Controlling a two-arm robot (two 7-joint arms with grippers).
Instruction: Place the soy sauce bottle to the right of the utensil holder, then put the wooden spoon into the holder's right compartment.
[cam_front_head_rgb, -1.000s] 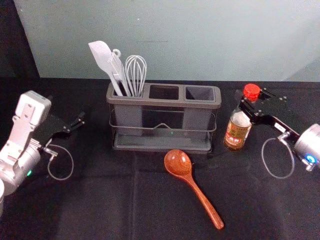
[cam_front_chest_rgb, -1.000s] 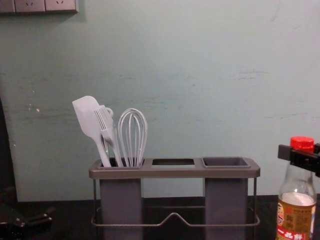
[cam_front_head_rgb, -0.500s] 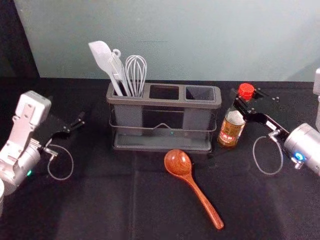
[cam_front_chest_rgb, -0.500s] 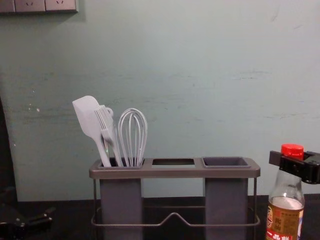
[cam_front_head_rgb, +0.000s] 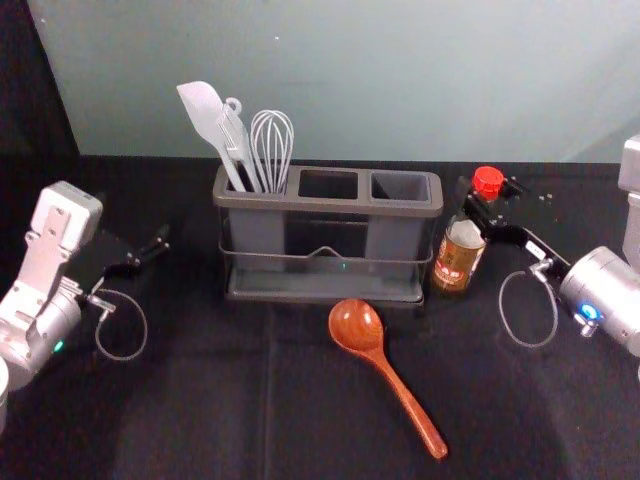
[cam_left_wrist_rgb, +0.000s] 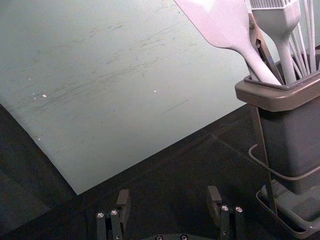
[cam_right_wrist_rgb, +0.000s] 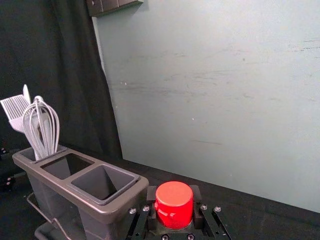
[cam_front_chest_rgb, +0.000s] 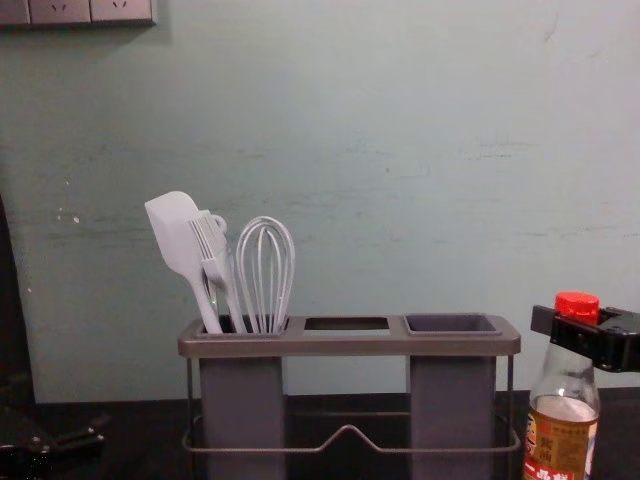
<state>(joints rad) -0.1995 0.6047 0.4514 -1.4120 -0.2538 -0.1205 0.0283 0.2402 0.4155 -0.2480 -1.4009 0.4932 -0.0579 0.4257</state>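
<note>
Hanging at the left of the desk (cam_front_head_rgb: 220, 410), clear of the utensil holder, the left gripper (cam_front_head_rgb: 150, 252) has its fingers spread wide, with nothing between them. Beyond it at the far left, a dark curtain (cam_front_head_rgb: 35, 90) borders a pale wall (cam_front_head_rgb: 400, 90). At center stands the gray utensil holder (cam_front_head_rgb: 327, 204), its left compartment packed with a white spatula (cam_front_head_rgb: 203, 110), a basting brush (cam_front_head_rgb: 238, 145) and a whisk (cam_front_head_rgb: 272, 135), heads up. A middle slot (cam_front_head_rgb: 328, 184) and the right compartment (cam_front_head_rgb: 400, 186) follow along the rim. On the near side of the holder, the wooden spoon (cam_front_head_rgb: 356, 326) lies on the desk, bowl toward the holder and handle slanting near and right. Just to the right of the holder, the red-capped soy sauce bottle (cam_front_head_rgb: 458, 258) stands nearly upright, tilted slightly; whether its base touches the desk cannot be told. The right gripper (cam_front_head_rgb: 490, 207), reaching in from the right, is closed around the bottle's neck, just below the cap (cam_front_head_rgb: 488, 179).
</note>
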